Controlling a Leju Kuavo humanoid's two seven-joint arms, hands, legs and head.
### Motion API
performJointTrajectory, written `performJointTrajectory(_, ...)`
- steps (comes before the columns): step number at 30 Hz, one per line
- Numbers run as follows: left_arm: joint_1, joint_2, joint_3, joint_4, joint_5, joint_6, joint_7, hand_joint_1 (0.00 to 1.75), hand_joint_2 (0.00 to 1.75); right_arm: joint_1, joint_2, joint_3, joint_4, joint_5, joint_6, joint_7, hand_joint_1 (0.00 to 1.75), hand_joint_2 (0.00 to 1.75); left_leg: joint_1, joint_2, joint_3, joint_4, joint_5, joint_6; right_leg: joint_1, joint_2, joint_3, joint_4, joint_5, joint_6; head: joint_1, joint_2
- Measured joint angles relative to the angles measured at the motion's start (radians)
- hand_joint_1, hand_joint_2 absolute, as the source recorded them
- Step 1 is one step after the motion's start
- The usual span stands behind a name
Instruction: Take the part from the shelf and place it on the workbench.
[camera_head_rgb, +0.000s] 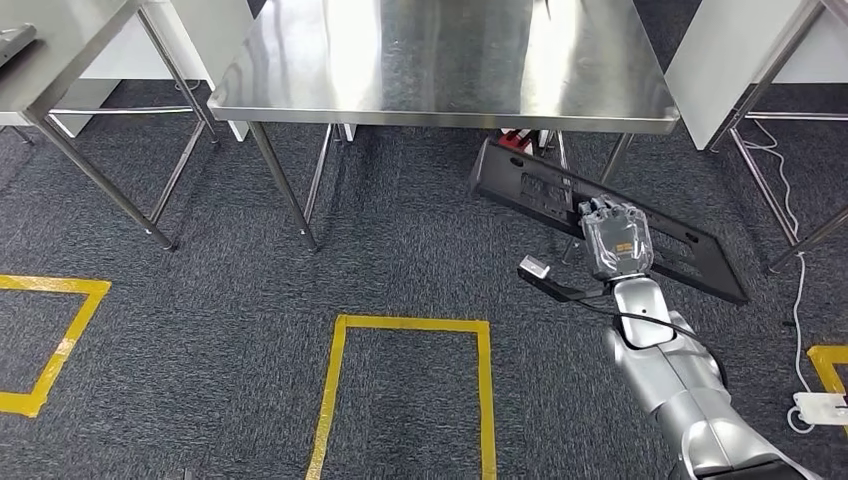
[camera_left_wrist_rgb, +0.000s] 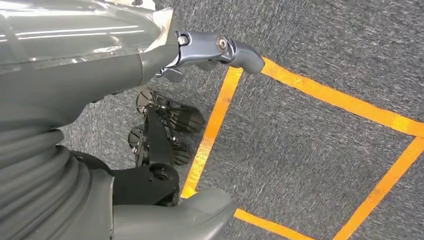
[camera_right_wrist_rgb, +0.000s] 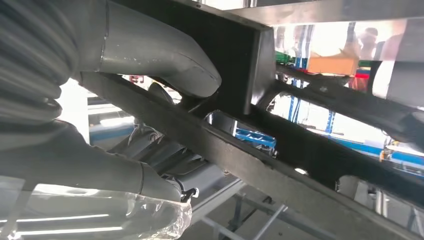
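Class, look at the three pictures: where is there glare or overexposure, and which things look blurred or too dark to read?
Head view: bright glare streaks on the steel workbench; carpet evenly lit. Right wrist view: background windows blown out, the black part backlit and nearly silhouetted in the right hand. Left wrist view: the left hand close and soft, with light streaks on its cover; the yellow floor tape sharp.

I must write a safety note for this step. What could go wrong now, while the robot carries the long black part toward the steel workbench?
1. The right hand grips the long black part near one end only, so it may tilt or slip.
2. The part's far end sits lower than the workbench edge, near its legs; it could strike them if not raised.
3. A white cable lies on the floor nearby, a trip hazard.
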Motion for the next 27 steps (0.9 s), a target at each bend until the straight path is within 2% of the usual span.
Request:
performJointTrajectory(1, -0.001, 0.000, 0.000, 0.000, 0.001, 0.003, 0.000, 0.00, 1.75, -0.004, 0.001, 0.000, -0.001, 0.000, 0.000, 0.000, 1.75, 1.75, 0.003, 0.005, -0.013, 0.027, -0.016, -0.009, -0.002, 0.000, 0.002, -0.001, -0.002, -0.012, -0.002, 0.000)
performJointTrajectory(3, -0.002, -0.001, 0.000, 0.000, 0.004, 0.006, 0.000, 0.00, 1.75, -0.012, 0.003, 0.000, -0.003, 0.000, 0.000, 0.002, 1.75, 1.75, 0.013, 0.019, -0.068, 0.138, -0.066, -0.028, -0.003, 0.000, 0.008, -0.001, -0.007, -0.038, -0.005, 0.000)
performJointTrajectory(4, -0.001, -0.002, 0.000, 0.000, 0.006, 0.006, 0.000, 0.00, 1.75, -0.014, 0.003, 0.000, -0.003, 0.000, 0.000, 0.002, 1.75, 1.75, 0.019, 0.023, -0.106, 0.207, -0.089, -0.034, -0.002, 0.000, 0.011, -0.001, -0.010, -0.046, -0.006, 0.000)
performJointTrajectory(5, 0.000, -0.003, 0.000, 0.000, 0.007, 0.006, 0.000, 0.00, 1.75, -0.014, 0.003, 0.000, -0.004, 0.000, 0.000, 0.003, 1.75, 1.75, 0.025, 0.025, -0.138, 0.260, -0.100, -0.037, -0.002, -0.001, 0.014, -0.001, -0.012, -0.051, -0.005, 0.000)
performJointTrajectory(6, 0.002, -0.004, 0.000, 0.000, 0.007, 0.006, 0.000, 0.00, 1.75, -0.014, 0.003, 0.001, -0.005, 0.000, 0.000, 0.002, 1.75, 1.75, 0.029, 0.026, -0.156, 0.281, -0.091, -0.038, -0.002, -0.001, 0.018, -0.001, -0.015, -0.055, -0.005, 0.000)
performJointTrajectory(7, 0.003, -0.005, 0.000, 0.000, 0.007, 0.005, 0.000, 0.00, 1.75, -0.014, 0.003, 0.001, -0.007, 0.000, 0.000, 0.002, 1.75, 1.75, 0.032, 0.025, -0.155, 0.263, -0.063, -0.036, -0.002, 0.000, 0.023, -0.001, -0.017, -0.058, -0.005, 0.000)
performJointTrajectory(9, 0.003, -0.006, 0.000, 0.000, 0.006, 0.004, 0.000, 0.00, 1.75, -0.016, 0.003, 0.003, -0.016, 0.000, 0.000, 0.001, 1.75, 1.75, 0.033, 0.024, -0.105, 0.137, 0.020, -0.026, -0.002, 0.001, 0.033, -0.003, -0.022, -0.064, -0.006, 0.000)
performJointTrajectory(10, 0.002, -0.006, 0.000, 0.000, 0.005, 0.004, 0.000, 0.00, 1.75, -0.018, 0.002, 0.003, -0.022, 0.000, 0.000, 0.002, 1.75, 1.75, 0.031, 0.022, -0.078, 0.077, 0.046, -0.021, 0.001, 0.002, 0.036, -0.005, -0.024, -0.066, -0.005, 0.000)
performJointTrajectory(11, 0.001, -0.006, 0.000, 0.000, 0.004, 0.004, 0.000, 0.00, 1.75, -0.019, 0.001, 0.003, -0.028, 0.000, 0.000, 0.002, 1.75, 1.75, 0.029, 0.021, -0.058, 0.032, 0.058, -0.016, 0.003, 0.003, 0.036, -0.006, -0.025, -0.067, -0.005, 0.000)
performJointTrajectory(14, 0.000, -0.006, 0.000, 0.000, 0.001, 0.004, 0.000, 0.00, 1.75, -0.019, -0.005, 0.004, -0.042, 0.000, 0.000, 0.003, 1.75, 1.75, 0.024, 0.021, -0.045, -0.002, 0.050, -0.010, 0.008, 0.003, 0.031, -0.013, -0.026, -0.065, -0.005, 0.000)
performJointTrajectory(16, -0.001, -0.008, 0.000, 0.000, 0.000, 0.002, 0.000, 0.00, 1.75, -0.017, -0.010, 0.004, -0.051, 0.000, 0.000, 0.003, 1.75, 1.75, 0.024, 0.022, -0.036, -0.017, 0.056, -0.004, 0.011, -0.003, 0.019, 0.009, -0.039, -0.063, -0.003, 0.000)
performJointTrajectory(17, -0.002, -0.008, 0.000, 0.000, -0.001, 0.001, -0.001, 0.00, 1.75, -0.017, -0.012, 0.004, -0.054, 0.000, 0.000, 0.003, 1.75, 1.75, 0.024, 0.022, -0.032, -0.024, 0.058, 0.000, 0.013, -0.005, -0.001, 0.047, -0.058, -0.065, -0.002, 0.000)
performJointTrajectory(19, -0.004, -0.008, 0.000, 0.000, -0.002, -0.003, -0.002, 0.00, 1.75, -0.015, -0.017, 0.005, -0.056, 0.000, 0.000, 0.003, 1.75, 1.75, 0.020, 0.022, -0.030, -0.026, 0.058, 0.007, 0.013, -0.008, -0.067, 0.173, -0.109, -0.073, -0.001, 0.000)
performJointTrajectory(20, -0.004, -0.008, 0.000, 0.000, -0.003, -0.004, -0.002, 0.00, 1.75, -0.012, -0.019, 0.005, -0.056, 0.000, 0.000, 0.004, 1.75, 1.75, 0.018, 0.022, -0.030, -0.026, 0.058, 0.008, 0.013, -0.008, -0.099, 0.232, -0.127, -0.073, -0.001, 0.000)
performJointTrajectory(21, -0.004, -0.008, 0.000, 0.000, -0.003, -0.006, -0.002, 0.00, 1.75, -0.009, -0.020, 0.005, -0.056, 0.000, 0.000, 0.004, 1.75, 1.75, 0.016, 0.022, -0.030, -0.025, 0.057, 0.009, 0.014, -0.008, -0.119, 0.262, -0.130, -0.069, -0.001, 0.000)
performJointTrajectory(22, -0.005, -0.008, 0.000, 0.000, -0.004, -0.007, -0.002, 0.00, 1.75, -0.007, -0.021, 0.006, -0.056, 0.000, 0.000, 0.005, 1.75, 1.75, 0.014, 0.021, -0.030, -0.024, 0.057, 0.010, 0.015, -0.008, -0.118, 0.251, -0.115, -0.062, -0.001, 0.000)
performJointTrajectory(23, -0.005, -0.008, 0.000, 0.000, -0.004, -0.009, -0.002, 0.00, 1.75, -0.007, -0.021, 0.006, -0.056, 0.000, 0.000, 0.005, 1.75, 1.75, 0.013, 0.021, -0.029, -0.023, 0.056, 0.010, 0.017, -0.008, -0.097, 0.202, -0.087, -0.055, -0.001, 0.000)
performJointTrajectory(24, -0.006, -0.008, 0.000, 0.000, -0.005, -0.011, -0.002, 0.00, 1.75, -0.009, -0.021, 0.006, -0.057, 0.000, 0.000, 0.005, 1.75, 1.75, 0.012, 0.020, -0.029, -0.020, 0.055, 0.010, 0.018, -0.008, -0.063, 0.128, -0.054, -0.049, 0.000, 0.000)
performJointTrajectory(25, -0.007, -0.008, 0.000, 0.000, -0.005, -0.012, -0.002, 0.00, 1.75, -0.012, -0.022, 0.006, -0.057, 0.000, 0.000, 0.004, 1.75, 1.75, 0.010, 0.020, -0.030, -0.017, 0.054, 0.009, 0.020, -0.009, -0.034, 0.063, -0.028, -0.048, -0.001, 0.000)
performJointTrajectory(26, -0.007, -0.008, 0.000, 0.000, -0.006, -0.013, -0.002, 0.00, 1.75, -0.014, -0.022, 0.006, -0.057, 0.000, 0.000, 0.003, 1.75, 1.75, 0.008, 0.020, -0.032, -0.012, 0.052, 0.007, 0.021, -0.009, -0.011, 0.015, -0.009, -0.053, -0.001, 0.000)
performJointTrajectory(27, -0.008, -0.008, 0.000, 0.000, -0.006, -0.013, -0.002, 0.00, 1.75, -0.016, -0.023, 0.006, -0.058, 0.000, 0.000, 0.002, 1.75, 1.75, 0.006, 0.020, -0.035, -0.008, 0.050, 0.005, 0.022, -0.009, 0.001, -0.009, 0.000, -0.061, -0.001, 0.000)
